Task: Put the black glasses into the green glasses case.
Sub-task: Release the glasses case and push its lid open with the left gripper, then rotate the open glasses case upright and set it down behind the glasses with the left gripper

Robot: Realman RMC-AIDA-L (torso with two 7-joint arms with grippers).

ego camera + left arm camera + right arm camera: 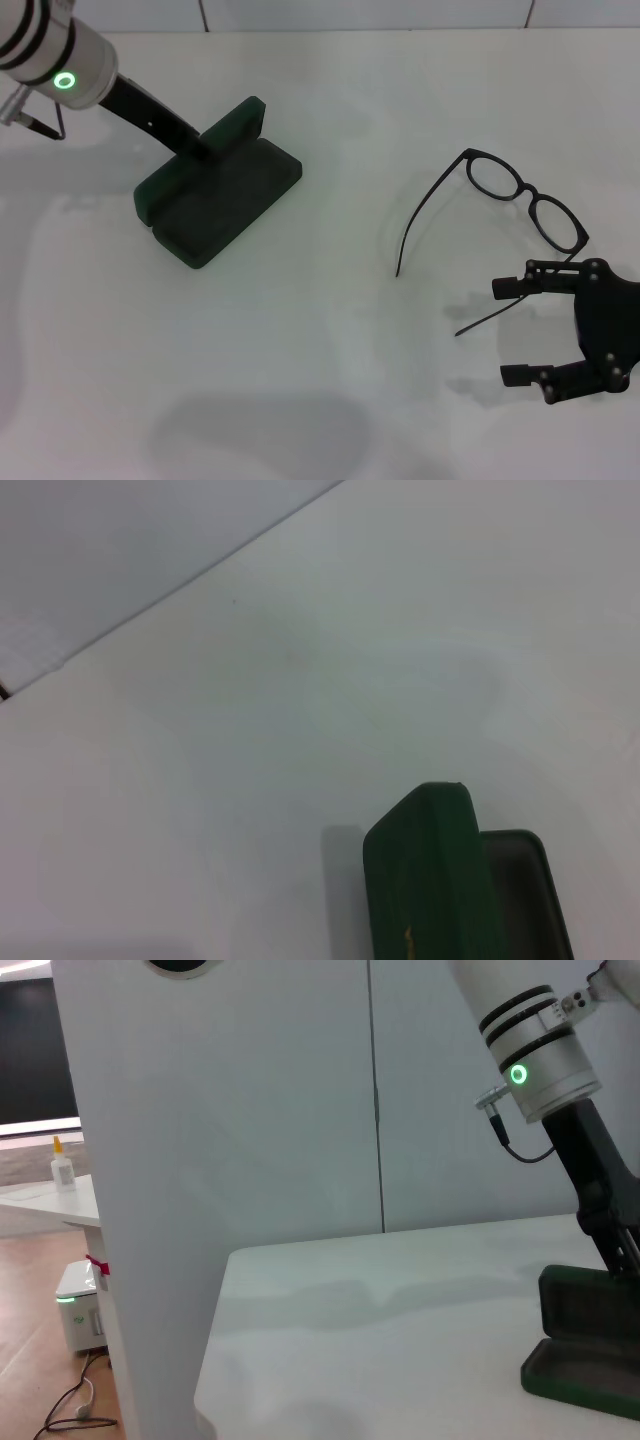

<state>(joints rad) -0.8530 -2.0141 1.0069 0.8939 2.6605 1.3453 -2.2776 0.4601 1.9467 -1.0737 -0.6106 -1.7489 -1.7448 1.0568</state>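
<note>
Our right gripper (512, 330), lower right, spread open, empty, beside thin black-framed glasses (525, 200). Left gripper (203, 152) at open dark-green hard case (222, 190), upper left; its grip we can't tell.

The green glasses case (215, 193) lies open toward the tabletop's left edge, lid raised. The black glasses (510, 205) lie unfolded toward the right edge.

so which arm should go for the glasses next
Right. Its end effector is open beside the black glasses on the table. The left end effector is far off at the open green glasses case, at its lid.
</note>
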